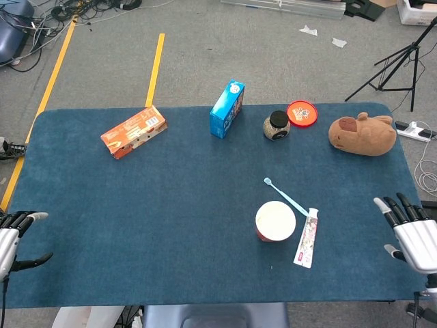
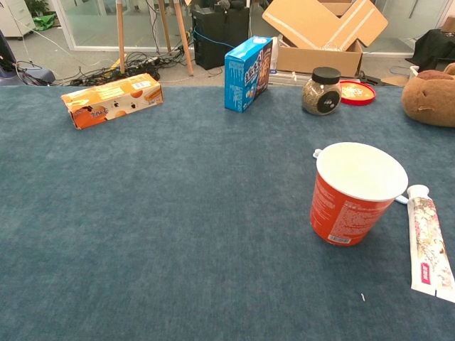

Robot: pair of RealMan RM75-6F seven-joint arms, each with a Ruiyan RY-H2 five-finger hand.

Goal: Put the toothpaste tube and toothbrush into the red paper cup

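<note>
Toothpaste tube (image 1: 306, 238) flat, cap away from robot; both hands (image 1: 410, 232) empty, fingers spread.

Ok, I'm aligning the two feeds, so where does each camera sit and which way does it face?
Head view: high above the near edge, looking down on the whole table; left hand and right hand show, both open.
Chest view: low, facing across the table; no hands show.
Both show the red paper cup, toothpaste tube, toothbrush.
</note>
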